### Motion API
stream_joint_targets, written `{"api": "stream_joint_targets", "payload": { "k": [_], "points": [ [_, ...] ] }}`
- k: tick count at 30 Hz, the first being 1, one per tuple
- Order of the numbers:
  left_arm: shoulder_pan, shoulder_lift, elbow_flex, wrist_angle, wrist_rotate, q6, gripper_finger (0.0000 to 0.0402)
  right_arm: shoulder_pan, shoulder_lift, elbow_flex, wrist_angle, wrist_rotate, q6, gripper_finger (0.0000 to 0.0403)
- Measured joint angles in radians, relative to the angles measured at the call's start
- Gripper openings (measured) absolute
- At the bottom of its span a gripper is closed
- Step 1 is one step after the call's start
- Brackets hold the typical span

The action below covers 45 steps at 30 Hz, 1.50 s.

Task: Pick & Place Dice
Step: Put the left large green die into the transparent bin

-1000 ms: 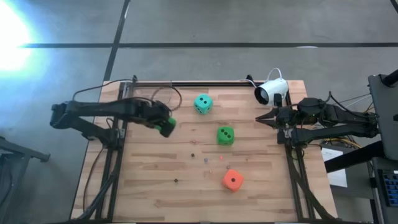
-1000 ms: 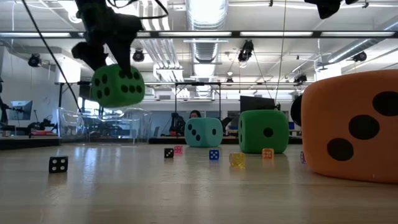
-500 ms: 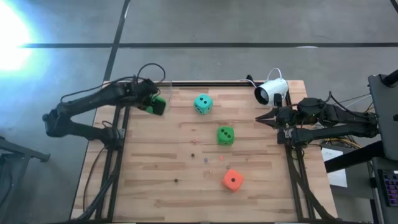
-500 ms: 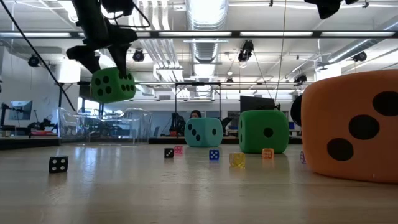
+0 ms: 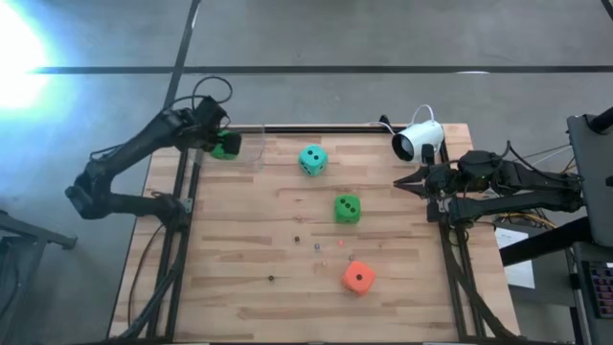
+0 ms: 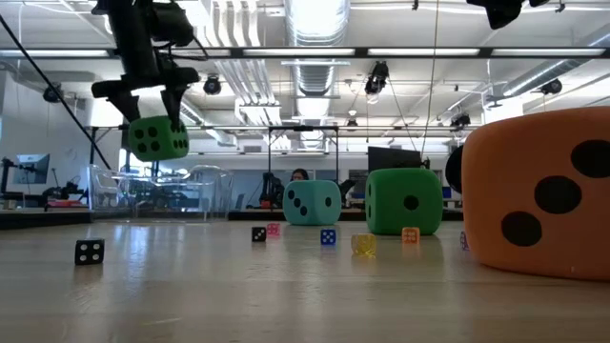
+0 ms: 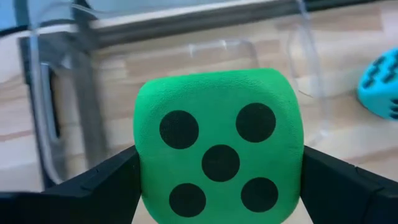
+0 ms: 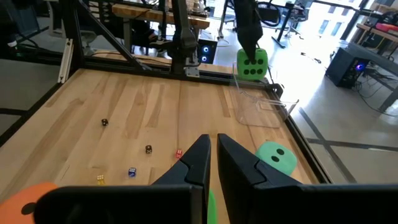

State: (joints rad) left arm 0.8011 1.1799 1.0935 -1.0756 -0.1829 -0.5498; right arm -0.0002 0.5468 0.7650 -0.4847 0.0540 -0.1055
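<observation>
A bright green die (image 5: pixel 227 147) hangs in my left gripper (image 5: pixel 218 142) above a clear plastic container (image 5: pixel 244 151) at the table's far left corner. In the low view this die (image 6: pixel 157 138) is well above the tabletop. A teal die (image 5: pixel 312 159), a second green die (image 5: pixel 347 208) and an orange-red die (image 5: pixel 358 278) rest on the wooden table. My right gripper (image 5: pixel 400 180) waits shut and empty, raised at the table's right edge. My left gripper pinches the green die by two opposite sides (image 7: pixel 142 177) between its two fingers (image 7: pixel 102 183). The fingers come steeply from above. The die is lifted clear, over the container, its five-pip face (image 7: pixel 219 158) turned up toward the wrist.
Several tiny coloured dice (image 5: pixel 317 246) lie scattered mid-table. A white camera (image 5: pixel 419 141) stands at the far right corner. In the right wrist view the clear container (image 8: pixel 261 102) stands open-topped beneath the held die (image 8: pixel 252 64).
My left gripper has swung toward the table's far left corner, carrying the green die from over the left side of the table to above the clear container. It has rolled somewhat on the way and stayed shut on the die. My right arm has kept still.
</observation>
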Motion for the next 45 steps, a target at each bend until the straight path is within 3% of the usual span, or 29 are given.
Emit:
{"api": "stream_joint_targets", "payload": {
  "k": [11,28,45],
  "points": [
    [0.156,0.082,0.000,0.053,-0.031,0.057,0.0358,0.000,0.000,0.000,0.000,0.000,-0.002,0.0027],
    [0.188,0.302,0.000,0.114,-0.050,0.104,0.0358,0.000,0.000,0.000,0.000,0.000,-0.001,0.0027],
    [0.193,0.316,-0.004,0.123,-0.053,0.116,0.0358,0.000,0.000,0.000,0.000,0.000,-0.001,0.0027]
  ]
}}
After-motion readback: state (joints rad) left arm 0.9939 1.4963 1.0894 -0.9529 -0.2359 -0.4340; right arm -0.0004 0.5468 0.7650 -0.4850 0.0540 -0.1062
